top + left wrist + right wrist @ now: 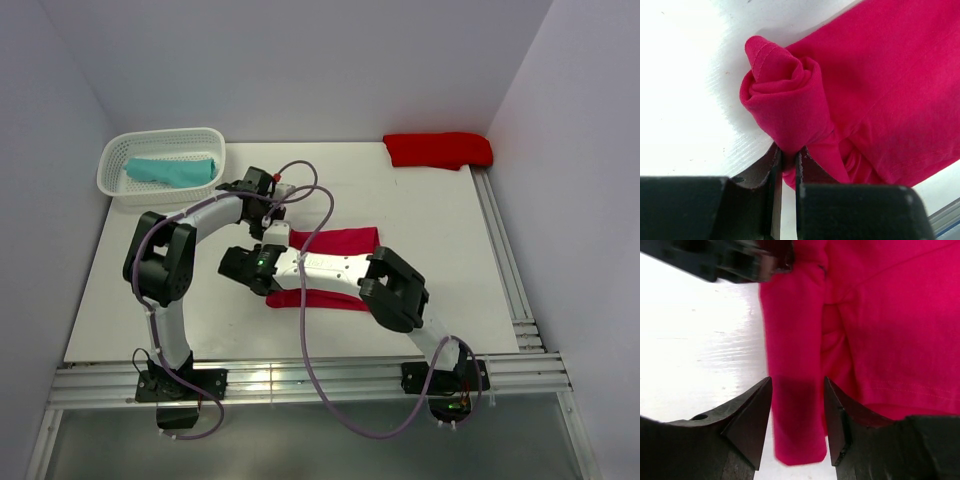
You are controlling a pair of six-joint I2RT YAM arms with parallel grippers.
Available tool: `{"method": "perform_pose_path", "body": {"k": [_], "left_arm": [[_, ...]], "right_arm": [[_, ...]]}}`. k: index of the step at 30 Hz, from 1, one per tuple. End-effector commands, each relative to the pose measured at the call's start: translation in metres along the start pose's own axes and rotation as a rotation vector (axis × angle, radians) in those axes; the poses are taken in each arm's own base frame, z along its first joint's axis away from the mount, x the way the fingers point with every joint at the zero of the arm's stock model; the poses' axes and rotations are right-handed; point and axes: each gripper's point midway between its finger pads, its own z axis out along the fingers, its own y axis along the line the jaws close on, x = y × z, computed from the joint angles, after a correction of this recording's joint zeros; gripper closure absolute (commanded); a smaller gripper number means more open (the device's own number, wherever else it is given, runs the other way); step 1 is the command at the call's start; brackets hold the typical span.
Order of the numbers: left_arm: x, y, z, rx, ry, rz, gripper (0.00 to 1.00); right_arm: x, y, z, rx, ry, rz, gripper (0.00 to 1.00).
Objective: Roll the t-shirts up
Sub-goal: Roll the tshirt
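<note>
Light is bright and even in the top view, with soft shadows; in both wrist views the white worktop (685, 90) is washed out by glare; the right gripper (797, 382) looks dark, slightly blurred.

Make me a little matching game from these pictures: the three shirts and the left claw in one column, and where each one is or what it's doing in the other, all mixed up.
Things:
1. teal t-shirt
2. scarlet t-shirt
3. crimson t-shirt
4. left gripper

Place or state:
A. pinched shut on a rolled end of cloth
B. lying in the white basket
C. at the far right corner of the table
D. partly rolled, in the middle of the table

Pairs: 1-B, 2-C, 3-D, 4-A.
</note>
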Motion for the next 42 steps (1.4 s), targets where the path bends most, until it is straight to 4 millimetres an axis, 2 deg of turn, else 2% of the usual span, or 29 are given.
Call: {"method": "perform_pose_path", "body": {"k": [1,3,9,15,20,26,33,35,36,37,38,39,40,41,42], "left_arm": [[-0.004,0.004,-0.004,-0.038,0.006,0.015,0.94],[-0.004,0.003,-0.004,-0.037,0.008,0.016,0.94],[-0.006,0.003,-0.003,-0.039,0.011,0.02,0.94],[-0.005,0.003,0.0,-0.037,0.021,0.02,0.94],[-0.006,0.004,0.002,-0.042,0.025,0.017,0.89],[-0.015,0.002,0.0,-0.035,0.021,0.019,0.74],[-0.031,-0.004,-0.006,-0.003,0.01,0.016,0.52],[-0.039,-0.009,-0.012,0.025,-0.005,0.014,0.44],[-0.043,-0.009,-0.016,0.035,-0.015,0.012,0.41],[-0.05,-0.01,-0.02,0.043,-0.032,0.013,0.36],[-0.055,-0.009,-0.025,0.052,-0.048,0.01,0.34],[-0.056,-0.012,-0.029,0.078,-0.051,0.008,0.33],[-0.061,-0.013,-0.034,0.093,-0.065,0.009,0.29],[-0.065,-0.01,-0.039,0.105,-0.079,0.004,0.28],[-0.067,-0.015,-0.044,0.147,-0.086,0.005,0.27]], "right_arm": [[-0.021,0.011,-0.014,0.002,-0.086,-0.014,0.47],[-0.019,0.016,-0.017,-0.005,-0.086,-0.033,0.46],[-0.006,0.022,-0.004,0.019,-0.064,-0.055,0.45],[0.01,0.009,0.008,0.089,-0.035,-0.077,0.45],[0.032,0.002,0.014,0.101,0.027,-0.083,0.46],[0.057,-0.013,0.025,0.153,0.09,-0.109,0.51],[0.065,-0.02,0.029,0.172,0.116,-0.126,0.58],[0.064,-0.014,0.029,0.128,0.114,-0.087,0.62],[0.065,-0.022,0.026,0.113,0.115,-0.076,0.63],[0.061,-0.008,0.027,0.042,0.103,-0.022,0.64],[0.061,-0.004,0.025,-0.002,0.115,0.008,0.65],[0.061,-0.016,0.02,-0.029,0.12,0.029,0.66],[0.052,0.0,0.018,-0.12,0.099,0.098,0.67],[0.049,0.002,0.016,-0.166,0.109,0.135,0.68],[0.05,-0.012,0.012,-0.194,0.111,0.16,0.69]]}}
